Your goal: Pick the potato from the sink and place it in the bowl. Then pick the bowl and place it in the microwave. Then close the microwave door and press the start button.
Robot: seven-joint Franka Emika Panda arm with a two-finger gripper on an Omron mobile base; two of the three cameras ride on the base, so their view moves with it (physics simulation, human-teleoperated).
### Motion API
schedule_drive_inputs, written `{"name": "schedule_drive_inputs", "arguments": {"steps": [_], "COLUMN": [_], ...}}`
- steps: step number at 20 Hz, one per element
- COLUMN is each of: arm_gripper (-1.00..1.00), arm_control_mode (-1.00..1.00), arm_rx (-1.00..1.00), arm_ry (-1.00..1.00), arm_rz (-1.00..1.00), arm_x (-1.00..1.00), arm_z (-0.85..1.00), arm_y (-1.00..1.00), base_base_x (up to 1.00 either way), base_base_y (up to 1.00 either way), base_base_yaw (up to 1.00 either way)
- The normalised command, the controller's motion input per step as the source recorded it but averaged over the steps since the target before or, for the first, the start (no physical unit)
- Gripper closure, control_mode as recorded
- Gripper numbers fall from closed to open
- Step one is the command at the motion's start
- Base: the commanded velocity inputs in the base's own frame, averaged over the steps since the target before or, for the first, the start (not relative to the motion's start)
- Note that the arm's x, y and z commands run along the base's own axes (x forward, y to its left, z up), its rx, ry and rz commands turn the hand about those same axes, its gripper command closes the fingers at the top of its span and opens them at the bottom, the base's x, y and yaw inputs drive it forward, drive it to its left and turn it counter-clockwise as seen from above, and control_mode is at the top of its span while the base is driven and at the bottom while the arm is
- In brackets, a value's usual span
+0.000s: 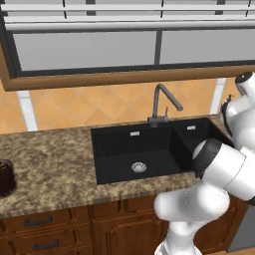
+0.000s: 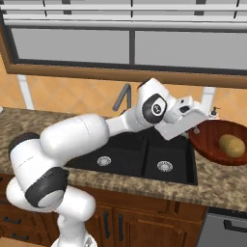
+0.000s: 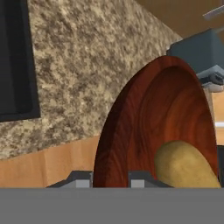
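Speckled brown granite forms the counter (image 2: 219, 185), and a black double-basin sink (image 1: 134, 149) with a grey gooseneck faucet (image 1: 162, 102) is set into it, below an orange tiled wall. Both basins are seen with only their round steel drains in them. To the right of the sink, a reddish-brown bowl (image 2: 212, 140) is seen above the counter, tilted so that its inside faces the right base camera. The potato (image 2: 232, 145) lies inside the bowl, against the lower part of its inner wall.

The white arm is stretched across the sink towards the bowl, and the end effector (image 2: 197, 129) is placed at the bowl's left rim. In the hand view the bowl's rim (image 3: 111, 144) runs down between the two dark finger tips (image 3: 140, 179), one on the outer wall and one on the inner side, so the end effector is clamped on the rim of the bowl. The potato (image 3: 183, 164) is shown just beside the inner finger, further into the bowl; whether it touches that finger cannot be told, since the contact point is cut off at the bottom of the view. Whether the bowl's base rests on the counter or is lifted off it is not clear either.

A dark brown round vessel (image 1: 6, 177) stands on the counter at the far left, well apart from the sink.
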Motion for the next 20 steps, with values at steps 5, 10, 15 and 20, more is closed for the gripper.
{"name": "schedule_drive_inputs", "arguments": {"steps": [5,10,15,20], "arm_gripper": [1.0,1.0,1.0,1.0], "arm_control_mode": [-1.0,-1.0,-1.0,-1.0], "arm_rx": [0.0,0.0,0.0,0.0], "arm_ry": [0.04,0.04,0.04,0.01], "arm_rz": [0.16,0.17,0.15,0.11], "arm_x": [-0.11,-0.09,-0.04,-0.08], "arm_z": [0.35,0.32,0.21,0.29], "arm_y": [0.77,0.78,0.72,0.49], "base_base_x": [0.0,0.0,0.0,0.0], "base_base_y": [0.0,0.0,0.0,0.0], "base_base_yaw": [0.0,0.0,0.0,0.0]}}
